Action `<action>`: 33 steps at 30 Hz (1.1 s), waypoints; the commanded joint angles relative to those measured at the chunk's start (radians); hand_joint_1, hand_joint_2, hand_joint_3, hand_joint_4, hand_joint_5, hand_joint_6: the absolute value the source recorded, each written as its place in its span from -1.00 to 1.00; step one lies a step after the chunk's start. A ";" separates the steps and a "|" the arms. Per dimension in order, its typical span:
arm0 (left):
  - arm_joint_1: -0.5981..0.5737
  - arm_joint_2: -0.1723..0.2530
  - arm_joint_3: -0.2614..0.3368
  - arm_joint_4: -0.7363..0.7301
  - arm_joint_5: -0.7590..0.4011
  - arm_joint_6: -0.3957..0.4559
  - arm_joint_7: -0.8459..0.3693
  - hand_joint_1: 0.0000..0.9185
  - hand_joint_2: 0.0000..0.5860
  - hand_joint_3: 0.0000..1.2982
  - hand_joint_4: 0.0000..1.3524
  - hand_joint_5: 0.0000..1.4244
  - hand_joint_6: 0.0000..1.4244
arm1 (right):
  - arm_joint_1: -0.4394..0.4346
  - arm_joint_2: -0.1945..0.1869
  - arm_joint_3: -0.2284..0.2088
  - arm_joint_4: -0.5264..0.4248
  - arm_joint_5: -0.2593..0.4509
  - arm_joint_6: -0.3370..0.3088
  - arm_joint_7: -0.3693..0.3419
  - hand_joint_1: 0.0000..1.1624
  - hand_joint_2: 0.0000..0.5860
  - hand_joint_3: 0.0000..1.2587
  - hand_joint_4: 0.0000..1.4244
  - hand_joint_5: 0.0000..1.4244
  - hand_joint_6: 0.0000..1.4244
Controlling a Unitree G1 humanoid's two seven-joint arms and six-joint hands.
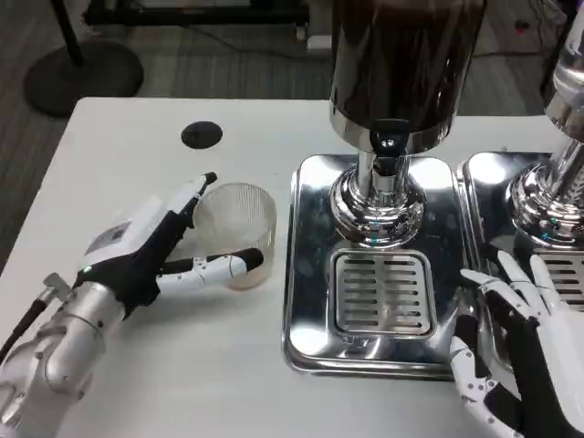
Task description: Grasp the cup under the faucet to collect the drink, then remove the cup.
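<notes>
And here we are at the white table [164, 119], our left hand [155, 246] around the clear ribbed cup [235, 224]; one finger runs along its far side, another lies across its near side by the base, so it stands between them, though how firmly we have it, if at all, we cannot tell. The cup stands upright on the table, just beside the left edge of the steel drip tray [306, 265] and well clear of the faucet [388, 151], which hangs from the dark drink tank [401, 55] above the slotted grate [380, 290]. Is there drink in the cup? There's a pale tint near the bottom, but we can't say for sure. If it's empty, nearly everything is ahead: slide it under the faucet, fill, pull back. If that tint is drink, we're on the removal leg. Our right hand [516, 351] waits at the tray's right edge, fingers spread, holding nothing, next to a second dispenser [557, 196]
</notes>
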 commanded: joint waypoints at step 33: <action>-0.113 -0.060 -0.027 0.326 -0.030 -0.233 0.168 -0.42 -0.52 -0.40 -0.27 0.04 0.34 | 0.027 0.010 -0.041 -0.012 0.162 -0.038 0.044 -0.29 0.95 -0.48 -0.86 -0.95 -0.70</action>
